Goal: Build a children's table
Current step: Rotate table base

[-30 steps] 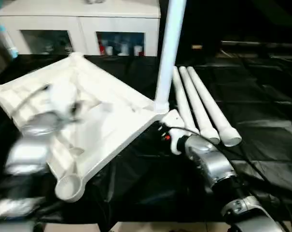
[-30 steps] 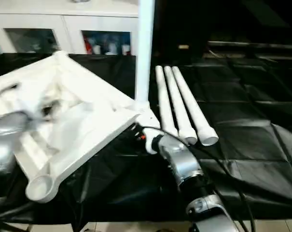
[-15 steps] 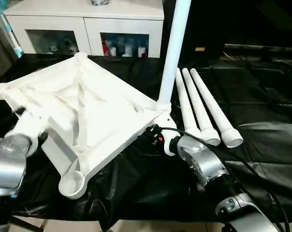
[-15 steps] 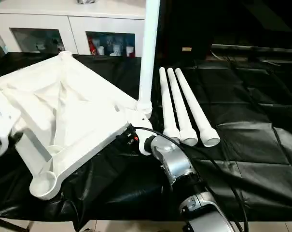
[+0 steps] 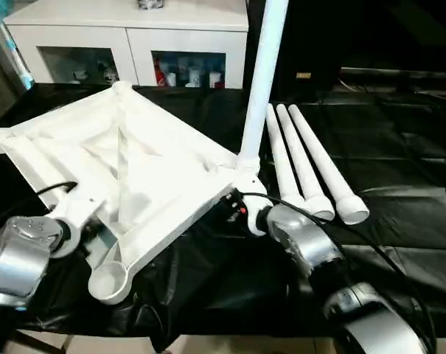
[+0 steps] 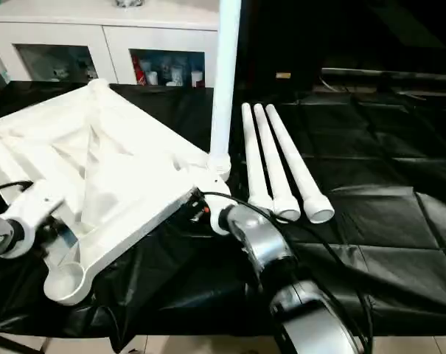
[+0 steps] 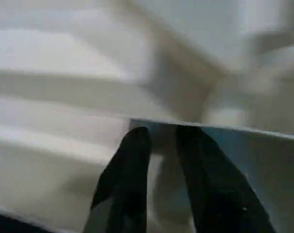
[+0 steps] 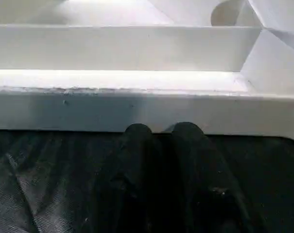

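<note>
— on the black-covered bench (image 5: 399, 243) the white table top (image 5: 127, 166) lies upside down, ribs up, with one leg (image 5: 261, 74) standing in its corner socket.

— where are the other legs?

— three loose legs (image 5: 305, 166) lie side by side just right of that corner.

— and the grippers?

— the left gripper (image 7: 160, 145) sits at the near-left rim, fingers a little apart against a rib. the right gripper (image 8: 161, 132) rests by the near-right edge, fingers close together; i can't tell whether either one grips anything.

— what could go wrong?

— i'd guess a push on the edge could slide the top over the slick sheet, tip the standing leg, or knock the loose legs rolling.
</note>
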